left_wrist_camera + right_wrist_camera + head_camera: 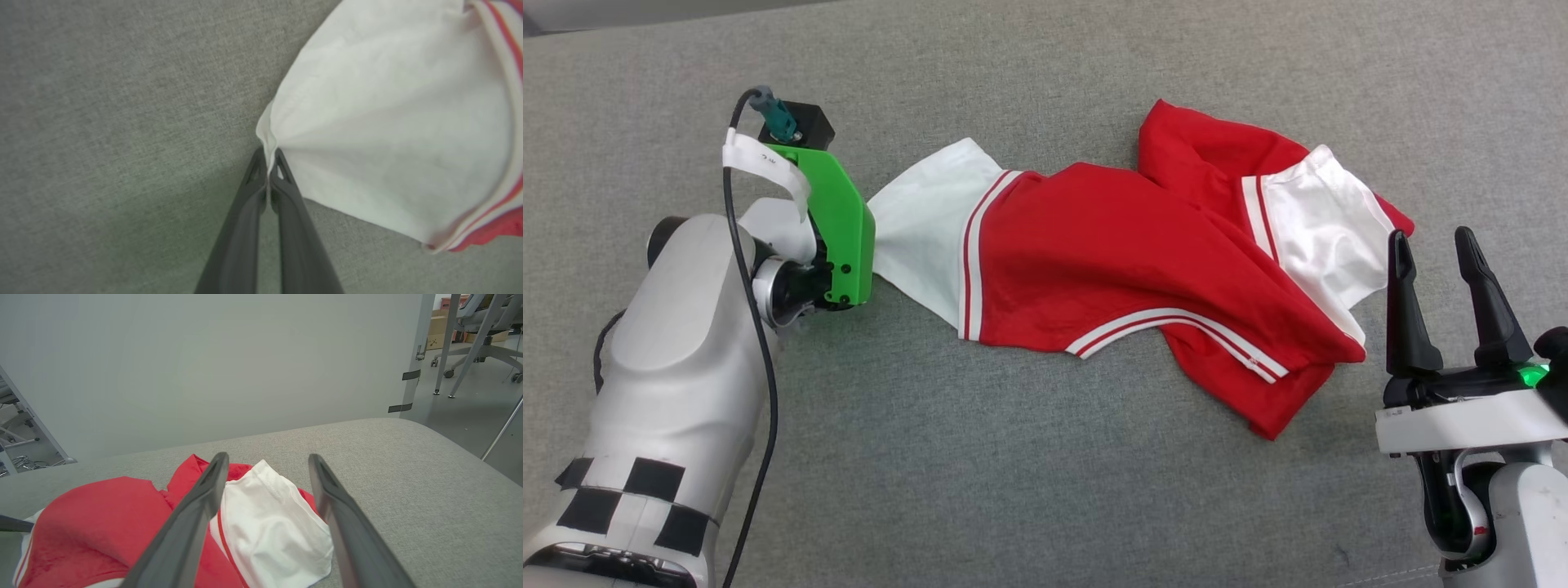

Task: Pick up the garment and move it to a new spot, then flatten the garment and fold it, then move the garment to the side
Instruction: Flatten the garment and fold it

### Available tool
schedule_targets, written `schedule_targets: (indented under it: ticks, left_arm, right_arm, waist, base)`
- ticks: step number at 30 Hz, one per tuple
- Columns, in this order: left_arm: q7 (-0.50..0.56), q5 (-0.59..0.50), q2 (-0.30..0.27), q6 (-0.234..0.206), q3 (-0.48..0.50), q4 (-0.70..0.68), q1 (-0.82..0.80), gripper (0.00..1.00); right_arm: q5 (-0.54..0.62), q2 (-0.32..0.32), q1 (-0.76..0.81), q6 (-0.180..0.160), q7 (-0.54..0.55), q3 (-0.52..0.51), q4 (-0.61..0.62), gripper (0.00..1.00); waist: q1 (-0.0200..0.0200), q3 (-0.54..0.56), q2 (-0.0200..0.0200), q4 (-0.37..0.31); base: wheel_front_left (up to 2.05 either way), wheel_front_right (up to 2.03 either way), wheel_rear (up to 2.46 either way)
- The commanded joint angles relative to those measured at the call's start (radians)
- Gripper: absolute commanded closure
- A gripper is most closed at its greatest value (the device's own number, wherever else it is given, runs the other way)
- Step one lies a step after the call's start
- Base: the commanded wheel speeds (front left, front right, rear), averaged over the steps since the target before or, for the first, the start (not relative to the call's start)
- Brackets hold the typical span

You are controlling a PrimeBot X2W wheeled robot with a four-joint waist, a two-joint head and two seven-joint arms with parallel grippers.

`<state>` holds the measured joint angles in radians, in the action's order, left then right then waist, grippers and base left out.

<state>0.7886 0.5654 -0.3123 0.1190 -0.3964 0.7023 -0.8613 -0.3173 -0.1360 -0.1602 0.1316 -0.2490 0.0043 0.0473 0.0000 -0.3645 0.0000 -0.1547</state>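
Grey woven fabric covers the desk (1045, 457), with a pale wall (204, 367) behind it. Across the middle lies the garment (1094, 261), red with white sleeves and striped trim, rumpled and drawn out sideways. At its left end the left tool (268, 157) is pinched tight on the tip of a white sleeve (388, 143). The right tool (1432, 237) holds nothing, its two dark fingers spread wide just beside the other white sleeve (1327, 220) at the garment's right end

No lettering anywhere is clear enough to read.
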Motion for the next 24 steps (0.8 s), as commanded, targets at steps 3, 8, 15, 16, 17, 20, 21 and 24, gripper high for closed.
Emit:
schedule_targets:
  ticks: [3,8,15,16,17,20,21,24]
  left_arm:
    - [-0.003,0.039,0.012,0.007,-0.012,0.005,0.058,1.00]
    - [-0.026,0.091,-0.008,0.010,-0.016,-0.084,0.115,1.00]
    - [0.016,0.188,-0.095,0.008,-0.032,-0.397,0.350,1.00]
    - [0.025,0.197,-0.104,0.004,-0.030,-0.431,0.378,1.00]
    - [0.036,0.208,-0.115,-0.002,-0.029,-0.473,0.413,1.00]
    - [0.074,0.232,-0.155,-0.024,-0.024,-0.587,0.506,1.00]
    - [0.083,0.238,-0.168,-0.031,-0.020,-0.616,0.529,1.00]
    - [0.096,0.262,-0.221,-0.098,0.037,-0.742,0.611,1.00]
  right_arm:
    - [0.015,-0.003,-0.010,-0.001,-0.004,-0.004,-0.014,0.00]
    - [0.022,-0.010,0.001,-0.001,0.016,-0.027,-0.034,0.00]
    - [0.028,-0.004,0.047,-0.001,0.067,-0.061,-0.074,0.00]
    - [0.030,-0.002,0.051,-0.001,0.072,-0.063,-0.077,0.00]
    - [0.031,0.001,0.055,-0.001,0.077,-0.066,-0.080,0.00]
    - [0.035,0.009,0.066,-0.001,0.091,-0.072,-0.087,0.00]
    - [0.035,0.011,0.070,-0.001,0.095,-0.075,-0.089,0.00]
    - [0.041,0.021,0.083,-0.001,0.116,-0.089,-0.093,0.00]
  waist:
    - [0.0000,0.033,0.0000,0.019]
    - [0.0000,0.100,0.0000,0.058]
    - [0.0000,0.222,0.0000,0.139]
    - [0.0000,0.230,0.0000,0.144]
    - [0.0000,0.241,0.0000,0.150]
    - [0.0000,0.263,0.0000,0.160]
    - [0.0000,0.267,0.0000,0.162]
    - [0.0000,0.283,0.0000,0.168]
  base:
    - [0.00,0.00,0.00]
    - [0.00,0.00,0.00]
    - [0.00,0.00,0.00]
    - [0.00,0.00,0.00]
    - [0.00,0.00,0.00]
    - [0.00,0.00,0.00]
    - [0.00,0.00,0.00]
    - [0.00,0.00,0.00]
